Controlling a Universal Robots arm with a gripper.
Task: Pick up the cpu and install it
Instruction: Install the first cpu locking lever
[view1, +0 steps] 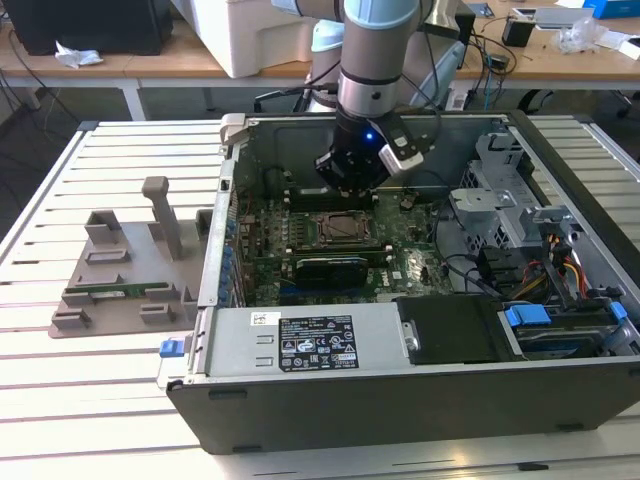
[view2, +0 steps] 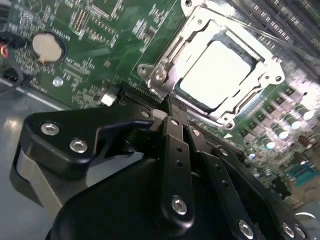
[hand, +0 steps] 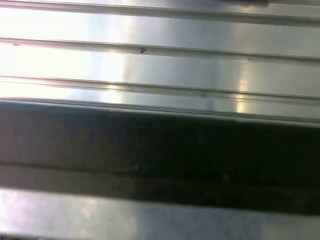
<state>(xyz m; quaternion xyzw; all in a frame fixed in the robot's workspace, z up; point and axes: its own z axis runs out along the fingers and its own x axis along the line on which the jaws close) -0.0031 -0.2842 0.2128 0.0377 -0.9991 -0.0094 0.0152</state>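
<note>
Silvery cpu (view2: 217, 75) sits inside the socket (view2: 165, 55) on the green motherboard (view2: 90, 45); the black pincer (view2: 167, 112) hovers just beside the socket, fingers pressed together, holding nothing.

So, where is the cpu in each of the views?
Exterior view: the cpu sits in the socket, inside the open computer case.
Second wrist view: the cpu is the bright square inside the metal socket frame.
First wrist view: this camera faces ribbed metal.
Shared landmark: the green motherboard.
</note>
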